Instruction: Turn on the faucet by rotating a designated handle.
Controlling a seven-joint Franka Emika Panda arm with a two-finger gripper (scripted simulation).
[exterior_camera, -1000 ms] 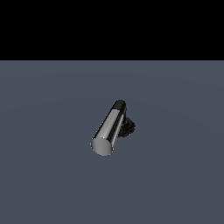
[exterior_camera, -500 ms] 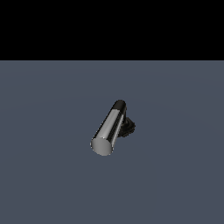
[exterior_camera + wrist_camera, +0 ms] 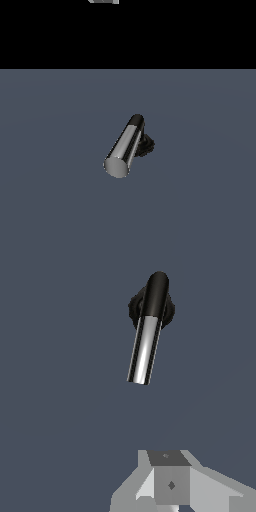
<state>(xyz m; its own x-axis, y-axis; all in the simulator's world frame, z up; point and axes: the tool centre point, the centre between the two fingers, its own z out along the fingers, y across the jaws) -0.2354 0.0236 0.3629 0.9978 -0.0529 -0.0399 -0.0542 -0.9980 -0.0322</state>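
Flat even simulator light, sharp renders, no blur — bright sheen along the handle (image 3: 124, 145)

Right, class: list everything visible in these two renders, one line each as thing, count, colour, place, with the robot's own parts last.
Faucet: one, black ribbed base and black elbow, near the middle of the floor.
Handle: one, chrome-silver bar with a flat round end, joined to the elbow, its free end nearer the exterior camera.
Floor: one, flat slate grey, under the faucet.
Gripper: one, grey-white, apart from the handle in the wrist view; open or shut cannot be told.
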